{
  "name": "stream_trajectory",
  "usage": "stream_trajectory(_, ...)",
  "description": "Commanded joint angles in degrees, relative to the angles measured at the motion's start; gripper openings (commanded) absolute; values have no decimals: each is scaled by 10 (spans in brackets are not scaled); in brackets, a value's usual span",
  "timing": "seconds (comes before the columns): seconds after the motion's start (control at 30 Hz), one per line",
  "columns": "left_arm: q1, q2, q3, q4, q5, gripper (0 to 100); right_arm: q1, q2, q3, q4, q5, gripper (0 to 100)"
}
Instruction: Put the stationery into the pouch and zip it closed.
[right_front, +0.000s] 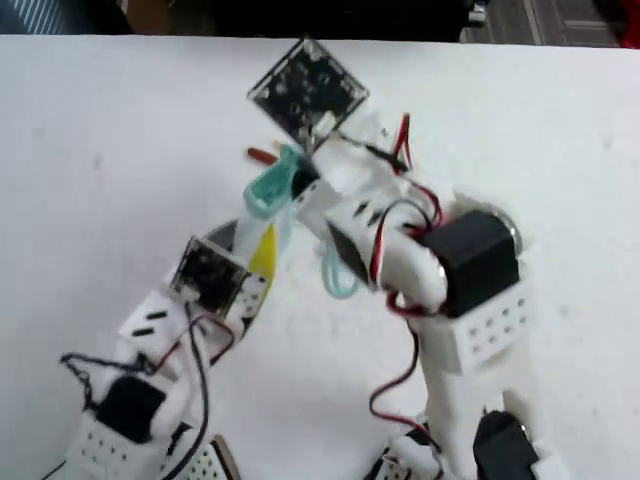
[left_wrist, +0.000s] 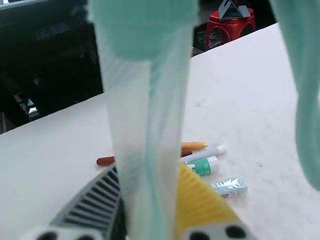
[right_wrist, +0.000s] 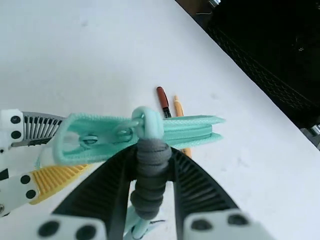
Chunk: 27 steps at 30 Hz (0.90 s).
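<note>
A translucent pouch (right_front: 262, 200) with a teal zipper edge (right_wrist: 192, 131) hangs above the white table between both grippers. My left gripper (right_front: 245, 240) is shut on the pouch body (left_wrist: 150, 125), which is pinched between its grey finger (left_wrist: 92, 200) and yellow finger (left_wrist: 200, 200). My right gripper (right_wrist: 150, 150) is shut on the grey zipper cord (right_wrist: 149, 165), which is tied to the teal pull ring (right_wrist: 145, 120). The stationery lies on the table beyond the pouch: an orange pencil (left_wrist: 192, 146), a red-brown pen (left_wrist: 105, 161), a white marker (left_wrist: 207, 152), a small tube (left_wrist: 202, 166) and a wrapped eraser (left_wrist: 229, 186).
A teal strap loop (right_front: 338, 275) dangles from the pouch. The table's far edge (right_front: 150, 36) has dark furniture and a red stool (left_wrist: 227, 22) behind it. Bare white tabletop (right_front: 90, 180) spreads to both sides of the arms.
</note>
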Motion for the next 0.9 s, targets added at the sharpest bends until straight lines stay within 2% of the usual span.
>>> stream_trajectory(0.0,2,-109,-50,88,3,22,-22,-34,40,11,-2,17)
stream_trajectory(0.13,-2,-171,-11,118,2,22,-22,-43,97,11,-2,17)
stream_trajectory(0.27,-2,-171,25,118,4,22,-22,-44,146,3,-2,17)
stream_trajectory(0.6,-2,-171,26,135,6,28,-24,-44,153,-26,-2,17)
stream_trajectory(0.7,-2,-171,27,160,14,109,-23,-44,153,-38,-2,17)
stream_trajectory(0.8,-3,-171,21,196,99,239,-24,-43,153,-51,-2,17)
stream_trajectory(0.87,-8,-171,4,215,124,261,-24,-41,153,-57,-2,17)
